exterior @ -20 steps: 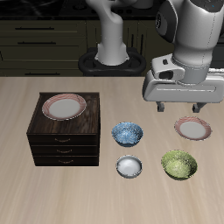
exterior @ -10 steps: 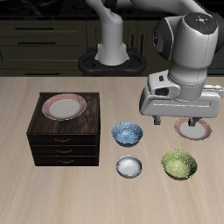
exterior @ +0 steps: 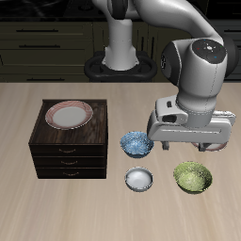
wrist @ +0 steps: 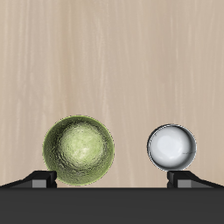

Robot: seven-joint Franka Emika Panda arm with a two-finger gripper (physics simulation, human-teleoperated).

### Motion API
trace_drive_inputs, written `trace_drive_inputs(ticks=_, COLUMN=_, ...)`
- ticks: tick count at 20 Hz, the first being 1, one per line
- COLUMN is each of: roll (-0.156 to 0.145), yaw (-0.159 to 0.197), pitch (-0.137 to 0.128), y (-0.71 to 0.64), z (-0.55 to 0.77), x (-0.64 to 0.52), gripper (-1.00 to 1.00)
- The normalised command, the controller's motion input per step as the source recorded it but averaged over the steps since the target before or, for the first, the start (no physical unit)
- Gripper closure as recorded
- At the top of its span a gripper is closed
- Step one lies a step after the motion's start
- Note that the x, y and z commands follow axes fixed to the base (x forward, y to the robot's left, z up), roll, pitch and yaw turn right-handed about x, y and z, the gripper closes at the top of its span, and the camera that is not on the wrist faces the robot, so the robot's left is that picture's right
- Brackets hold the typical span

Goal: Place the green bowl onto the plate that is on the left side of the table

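Hovering above the green bowl (wrist: 80, 151), the pincer (wrist: 112, 178) has its fingers spread wide and empty. The bowl sits on the worktop (wrist: 112, 61) off-centre beneath it, beside the small white bowl (wrist: 171, 146); better to centre one finger over the rim before descending.

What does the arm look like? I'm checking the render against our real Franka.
The arm has glossy white rounded links with dark grey joint bands. Its hand is a light grey, boxy block with short dark fingers beneath. The gripper carries no visible cables, markings or logos.
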Motion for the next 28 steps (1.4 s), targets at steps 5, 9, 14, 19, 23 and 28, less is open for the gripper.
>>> trace_drive_inputs(ticks=5, roll=0.012, yaw=-0.011, pitch=0.028, y=0.05, z=-0.28, x=0.02, gripper=-1.0)
trace_drive_inputs(ticks=9, roll=0.015, yaw=-0.009, pitch=0.037, y=0.1, z=-0.31, x=0.0, gripper=-1.0)
trace_drive_inputs(ticks=14, roll=0.016, yaw=-0.007, pitch=0.032, y=0.01, z=-0.26, x=0.0, gripper=-1.0)
trace_drive_inputs(ticks=19, roll=0.014, yaw=0.004, pitch=0.018, y=0.05, z=-0.17, x=-0.03, gripper=-1.0)
trace_drive_inputs(ticks=23, roll=-0.004, yaw=0.014, pitch=0.02, y=-0.05, z=-0.22, x=-0.02, gripper=-1.0)
trace_drive_inputs(ticks=28, roll=-0.008, yaw=-0.014, pitch=0.029, y=-0.08, z=-0.19, x=0.05, gripper=-1.0)
